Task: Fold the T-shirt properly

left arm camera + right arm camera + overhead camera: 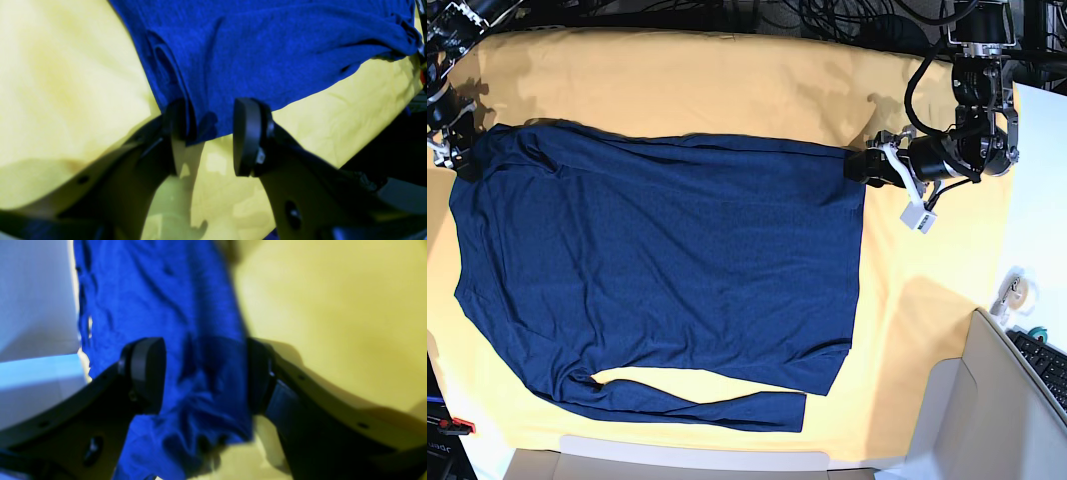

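Between the fingers of the left gripper (211, 125), look for a corner of the T-shirt (657, 260): lying against one finger, clear of the other, with bare yellow table cloth (677, 90) showing through the gap. Read that tool as parted to a middling width and clamping nothing. Under the right gripper (203, 375), find another bunched edge of the same garment, framed by pads set wide and pinched by neither; count that one as open and empty-handed too. Ahead of both tools, stretching from one to the other, see navy fabric spread nearly flat on the cloth, rumpled only close to the fingertips. Going by the base view: laid out broad, with one long sleeve drawn across the side farthest from both tools, and with a straight edge from gripper to gripper, possibly a first fold line, though hard to confirm as doubled. Cannot tell where the second sleeve lies. Reckon the job as early on: spreading and smoothing largely done, perhaps one lengthwise fold made. Left to do: tucking in the loose sleeve, folding the body across into a compact rectangle, and pressing out the wrinkles near each gripper.
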Tool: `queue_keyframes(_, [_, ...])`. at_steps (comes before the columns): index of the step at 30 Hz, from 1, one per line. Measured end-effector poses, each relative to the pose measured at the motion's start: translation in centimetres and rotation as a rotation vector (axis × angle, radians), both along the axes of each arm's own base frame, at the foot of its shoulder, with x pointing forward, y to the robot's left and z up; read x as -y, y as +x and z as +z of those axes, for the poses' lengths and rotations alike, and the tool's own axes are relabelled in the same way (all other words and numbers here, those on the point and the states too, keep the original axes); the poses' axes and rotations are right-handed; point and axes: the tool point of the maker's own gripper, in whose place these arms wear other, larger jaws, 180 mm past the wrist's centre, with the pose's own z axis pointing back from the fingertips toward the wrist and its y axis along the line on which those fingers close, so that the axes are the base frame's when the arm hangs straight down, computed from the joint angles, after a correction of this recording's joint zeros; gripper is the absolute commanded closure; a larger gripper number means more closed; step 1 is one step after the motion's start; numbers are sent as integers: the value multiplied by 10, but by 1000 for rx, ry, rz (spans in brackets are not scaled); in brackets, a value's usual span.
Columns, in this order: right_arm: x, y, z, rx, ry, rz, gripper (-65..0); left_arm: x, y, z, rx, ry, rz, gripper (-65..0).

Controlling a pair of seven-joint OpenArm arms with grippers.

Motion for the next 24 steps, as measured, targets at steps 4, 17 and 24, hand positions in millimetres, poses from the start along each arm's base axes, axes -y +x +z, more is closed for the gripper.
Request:
queue_keyframes(4, [0,2,-3,-3,-3,-9,-362,-1,0,0,0,2,0,-227])
queue_keyframes(17, [-7,-1,-8,6,-4,-33,-350,-7,3,2,9,10,15,-227])
queue_keyframes(24, [-8,-8,-21,-71,-42,-23,-47,-50,6,-8,-28,22,149,-229])
